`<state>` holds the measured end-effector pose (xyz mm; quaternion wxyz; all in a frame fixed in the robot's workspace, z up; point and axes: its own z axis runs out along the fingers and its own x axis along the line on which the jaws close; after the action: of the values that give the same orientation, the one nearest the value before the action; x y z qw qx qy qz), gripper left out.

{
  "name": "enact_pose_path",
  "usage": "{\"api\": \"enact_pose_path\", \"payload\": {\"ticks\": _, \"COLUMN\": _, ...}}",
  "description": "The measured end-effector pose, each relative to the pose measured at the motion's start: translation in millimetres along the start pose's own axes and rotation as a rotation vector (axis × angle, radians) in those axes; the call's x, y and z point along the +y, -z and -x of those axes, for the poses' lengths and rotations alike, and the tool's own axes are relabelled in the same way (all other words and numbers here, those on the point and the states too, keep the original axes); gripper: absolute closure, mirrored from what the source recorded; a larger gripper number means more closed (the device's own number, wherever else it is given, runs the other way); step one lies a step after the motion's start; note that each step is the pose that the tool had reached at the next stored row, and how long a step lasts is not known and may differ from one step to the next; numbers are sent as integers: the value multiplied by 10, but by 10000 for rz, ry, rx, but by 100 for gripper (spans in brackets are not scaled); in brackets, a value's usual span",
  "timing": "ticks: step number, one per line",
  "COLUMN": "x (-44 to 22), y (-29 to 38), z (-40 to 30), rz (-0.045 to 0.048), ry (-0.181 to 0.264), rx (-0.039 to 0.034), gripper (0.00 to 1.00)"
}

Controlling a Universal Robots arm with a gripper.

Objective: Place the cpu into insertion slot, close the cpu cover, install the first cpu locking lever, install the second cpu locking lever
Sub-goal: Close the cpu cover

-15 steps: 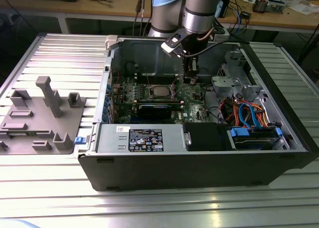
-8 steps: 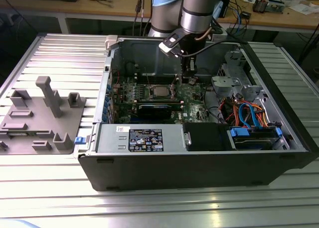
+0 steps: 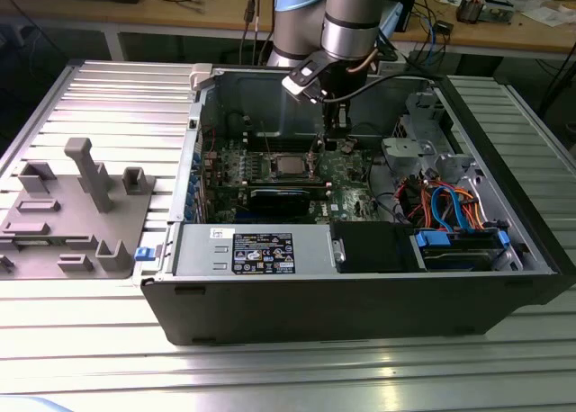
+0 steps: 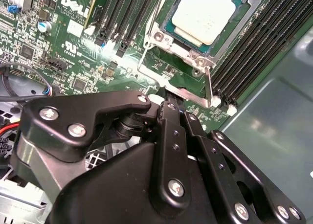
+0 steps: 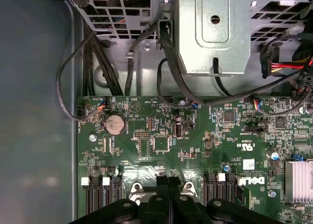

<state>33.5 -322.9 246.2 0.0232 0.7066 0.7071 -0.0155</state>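
When checked in both wrist views, found the gripper (image 4: 172, 104) closed, with its two black fingers (image 5: 163, 185) pressed side by side, no gap left and nothing visibly clamped. Located the fingertips at the flat end of a silver locking lever (image 4: 188, 93), just beside the socket corner; could not confirm contact.

Located the cpu (image 4: 203, 13) seated in the socket, dull silver top facing up. Observed the cpu cover (image 4: 160, 38) lying flat around it as a silvery frame with screw heads at the corners. Could not tell whether the lever was latched.

Identified black memory slots (image 4: 254, 53) on both sides of the socket. Recorded white lettering and a small white sticker printed on the green motherboard (image 5: 161, 136); noted a round coin cell (image 5: 116, 123) and a finned heat sink (image 5: 298, 182) on the same board. Noted a black-and-white label (image 3: 263, 253) on the power supply, facing up.

In the exterior view, traced the arm (image 3: 355, 21) straight down into the open computer case (image 3: 360, 313), wrist vertical, gripper just to the exterior view's right of the socket. Observed orange and blue cables (image 3: 454, 205) further toward the exterior view's right, and a grey fixture tray (image 3: 76, 214) on the ribbed table (image 3: 117, 97), well apart on the exterior view's left.
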Motion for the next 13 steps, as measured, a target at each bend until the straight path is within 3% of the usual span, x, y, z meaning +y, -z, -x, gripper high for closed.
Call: {"api": "enact_pose_path", "payload": {"ticks": 13, "x": -75, "y": 1, "z": 0, "rz": -1, "ry": 0, "rx": 0, "gripper": 89}}
